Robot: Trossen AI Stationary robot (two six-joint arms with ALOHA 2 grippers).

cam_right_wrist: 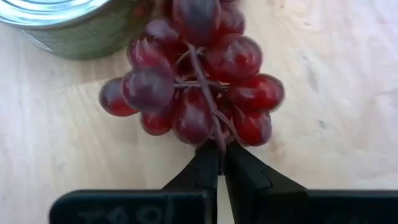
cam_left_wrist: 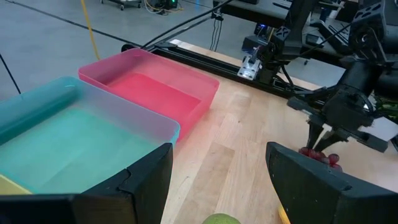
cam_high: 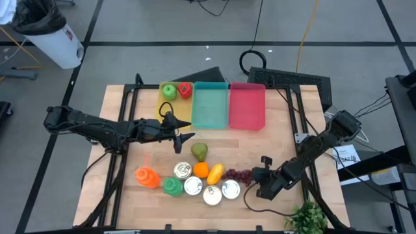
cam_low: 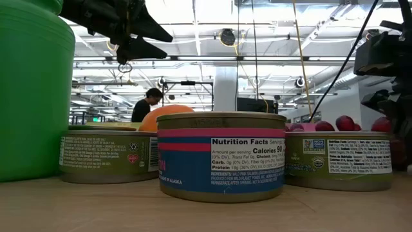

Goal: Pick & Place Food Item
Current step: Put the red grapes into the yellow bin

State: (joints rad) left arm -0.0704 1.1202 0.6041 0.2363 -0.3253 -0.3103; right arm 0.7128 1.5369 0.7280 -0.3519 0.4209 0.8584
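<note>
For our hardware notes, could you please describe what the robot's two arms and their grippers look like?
Both arms are dark, slim and multi-jointed, with bulkier joint housings. The left gripper ends in two broad, matte black, wedge-shaped fingers. The right gripper has two narrow black fingers tapering to points, on a flat black crossbar. No markings are legible.

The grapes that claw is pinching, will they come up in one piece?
Probably together: the right gripper is shut on the stem joining the grapes. The bunch likely dangles loosely. A grape might drop off, since each hangs from a thin stalk.
</note>
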